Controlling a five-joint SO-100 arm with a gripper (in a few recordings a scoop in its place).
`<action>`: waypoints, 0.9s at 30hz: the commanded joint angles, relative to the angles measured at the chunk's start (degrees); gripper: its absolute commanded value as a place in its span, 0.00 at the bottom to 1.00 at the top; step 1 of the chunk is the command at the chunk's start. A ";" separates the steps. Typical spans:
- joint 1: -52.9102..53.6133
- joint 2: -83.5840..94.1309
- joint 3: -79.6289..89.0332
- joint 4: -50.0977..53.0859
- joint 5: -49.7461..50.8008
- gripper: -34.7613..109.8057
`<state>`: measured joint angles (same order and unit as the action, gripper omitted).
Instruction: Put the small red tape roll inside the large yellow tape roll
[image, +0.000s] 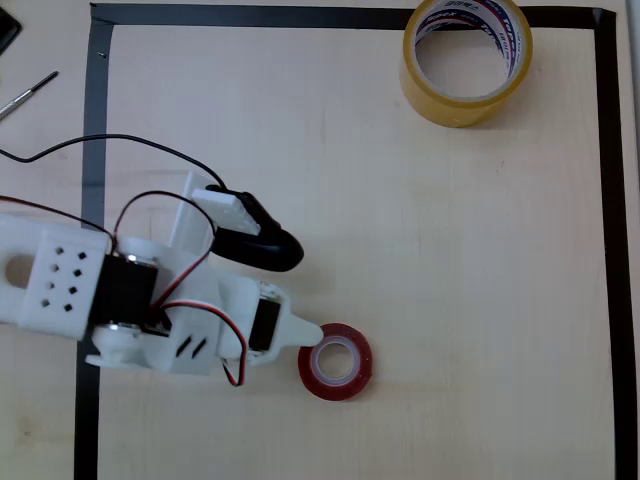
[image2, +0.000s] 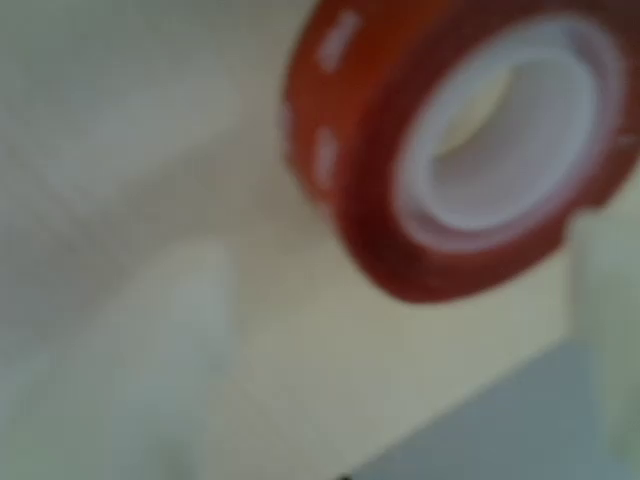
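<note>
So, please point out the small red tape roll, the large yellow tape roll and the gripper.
small red tape roll (image: 318, 374), overhead view, red band, lower left
large yellow tape roll (image: 440, 108), overhead view, outer yellow wall
gripper (image: 308, 334), overhead view, white fingertip at the red roll

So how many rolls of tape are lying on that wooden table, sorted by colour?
Red: 1, the small glossy red tape roll with a whitish core, lying flat beside the white gripper.
Yellow: 1, the large translucent yellow tape roll with red and blue lettering inside, at the top edge of the black-taped area.
Total: 2 rolls.
</note>
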<state>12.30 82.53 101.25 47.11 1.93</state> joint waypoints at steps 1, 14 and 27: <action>1.32 1.58 -4.66 -1.41 2.02 0.36; 2.37 -4.48 -8.26 -2.64 2.02 0.37; 2.90 -11.95 -14.85 -0.70 2.02 0.37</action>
<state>13.54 69.08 92.64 45.79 1.93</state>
